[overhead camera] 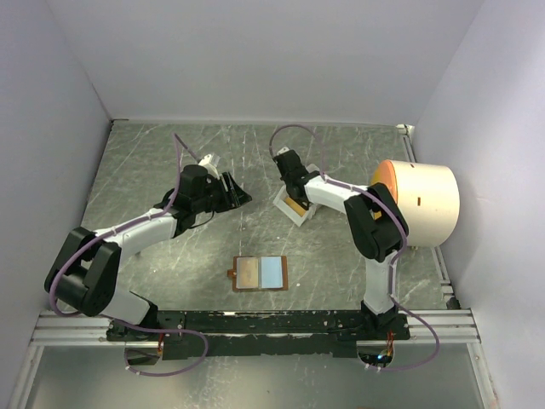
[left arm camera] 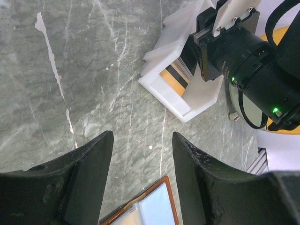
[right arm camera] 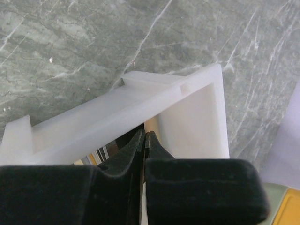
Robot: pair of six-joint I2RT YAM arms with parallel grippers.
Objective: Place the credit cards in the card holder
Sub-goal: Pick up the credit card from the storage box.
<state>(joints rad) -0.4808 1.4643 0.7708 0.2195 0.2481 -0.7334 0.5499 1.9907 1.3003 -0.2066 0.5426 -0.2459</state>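
Right fingers [right arm camera: 140, 147] fill the bottom of their own wrist view, pressed together with only a hairline slit between them. Their tips dip inside the white tray [right arm camera: 201, 117]. Whether a card is caught in that slit cannot be told.

From above, the right arm [overhead camera: 375, 221] rises from its base, bends at the elbow and reaches away and leftward, its wrist tipped down over the tray. The left arm [overhead camera: 128, 230] lies low, its elbow pushed out to the left and its forearm stretched toward the tray. The left fingers [left arm camera: 93, 164] stop to the left of the tray, apart from it, spread wide and holding nothing.

The cards [left arm camera: 174, 80] sit inside the tray, orange with a dark stripe, right at the right fingers' tips. The holder [overhead camera: 261, 273] lies open and flat on the counter [overhead camera: 170, 162], nearer the arm bases than the tray and well apart from it. Its pockets face up and a small tab sticks out of its left side.

The left wrist view shows the cards' orange faces under the right wrist, and a corner of the holder between the left fingers. The right wrist view gives only a sliver of card past the tray wall. Only the top view shows the holder whole, and a big pale drum [overhead camera: 426, 203] to the right of the tray.
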